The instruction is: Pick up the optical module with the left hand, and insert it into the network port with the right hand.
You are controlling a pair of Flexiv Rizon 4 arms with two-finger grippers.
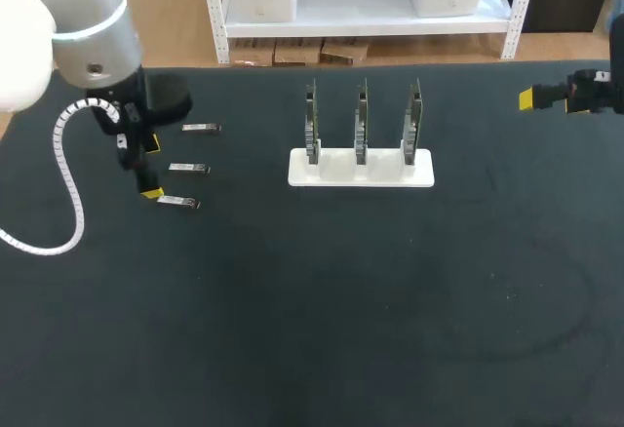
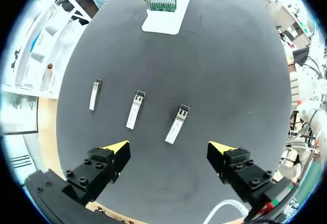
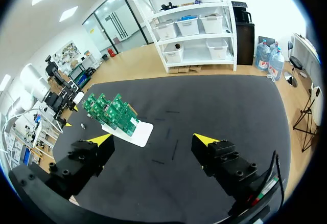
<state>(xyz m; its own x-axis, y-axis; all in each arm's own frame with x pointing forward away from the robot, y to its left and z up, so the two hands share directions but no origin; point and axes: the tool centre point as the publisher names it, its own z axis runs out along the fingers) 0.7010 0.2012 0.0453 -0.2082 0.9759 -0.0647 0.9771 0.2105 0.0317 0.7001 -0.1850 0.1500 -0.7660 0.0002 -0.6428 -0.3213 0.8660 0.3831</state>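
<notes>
Stage: pre-grasp | my left gripper (image 2: 169,148) spread wide over module (image 2: 176,124), none lifted off desk (image 1: 322,300) | right gripper (image 3: 153,139) spread, empty | pickup, insertion at boards (image 1: 362,125) pending

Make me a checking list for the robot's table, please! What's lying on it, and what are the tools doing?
Surface: dark table, bare over most of it.
Job's things: three optical modules lying apart on the left; a white stand holds three upright green boards.
Clutter: nothing seen.
Tools: left tool open, one module just ahead of it; right tool open and empty, far right of the stand.
Cables: white coiled cable hangs off the left arm.
Surroundings: white shelving with white bins behind the table.
</notes>
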